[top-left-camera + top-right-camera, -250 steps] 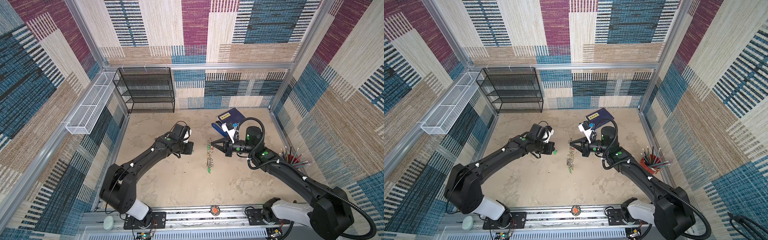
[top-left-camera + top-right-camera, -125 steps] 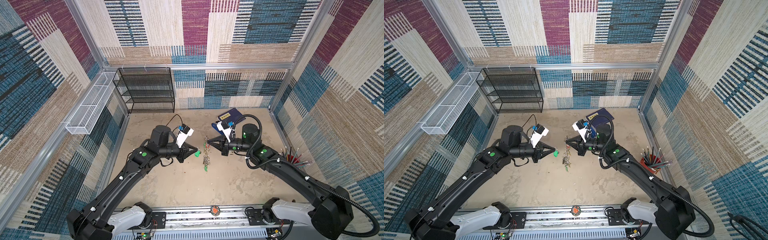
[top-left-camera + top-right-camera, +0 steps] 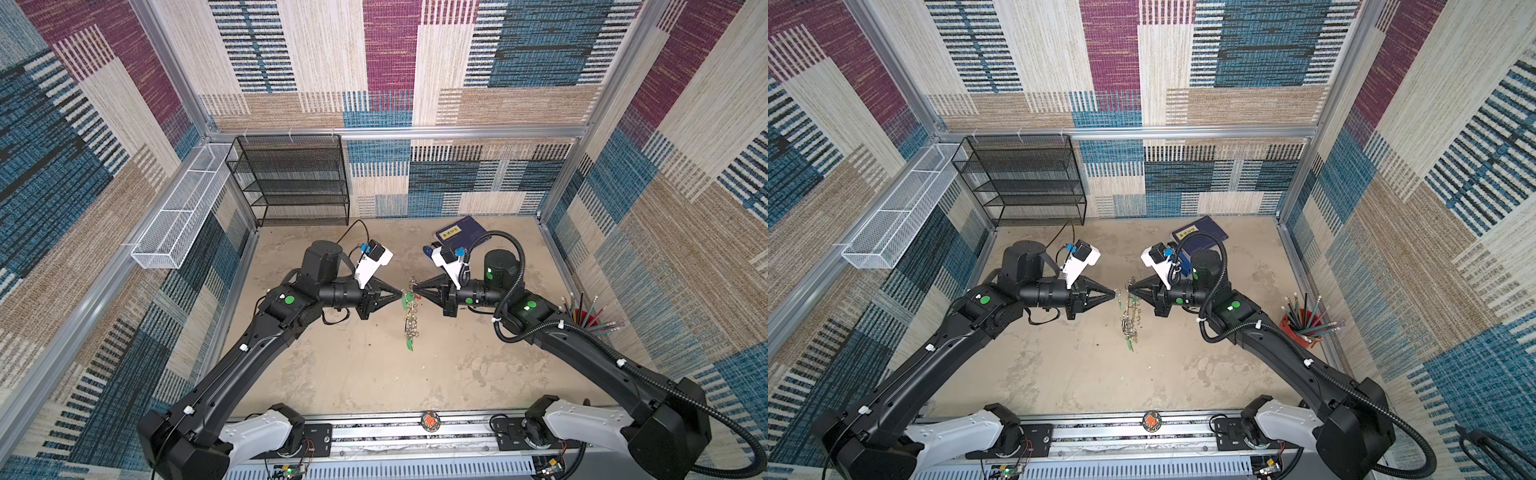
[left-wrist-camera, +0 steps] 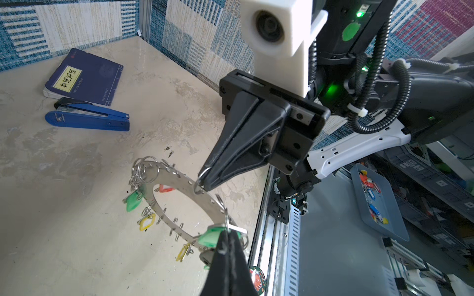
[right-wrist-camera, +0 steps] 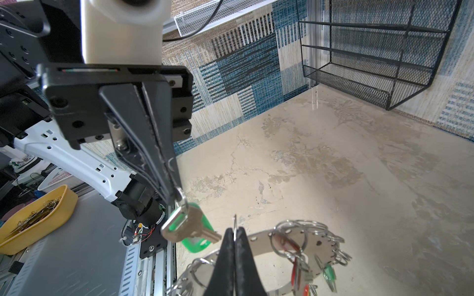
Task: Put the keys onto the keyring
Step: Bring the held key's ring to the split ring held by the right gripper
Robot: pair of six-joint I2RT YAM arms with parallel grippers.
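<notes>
Pinching green-tag key point(image 5: 189, 225) by its split ring with left pincer point(image 3: 400, 296), centre frame; gripping keyring point(image 3: 410, 322) at a rim loop with right pincer point(image 3: 417, 287), both clamped tight, hanging edge-on over worktop point(image 3: 353, 374), key just beside

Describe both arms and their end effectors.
The left arm and right arm: black, white base links, round green stickers. The left end effector and right end effector: black tapered wedges under white camera mounts. A ribbed black hose follows the right arm.
</notes>
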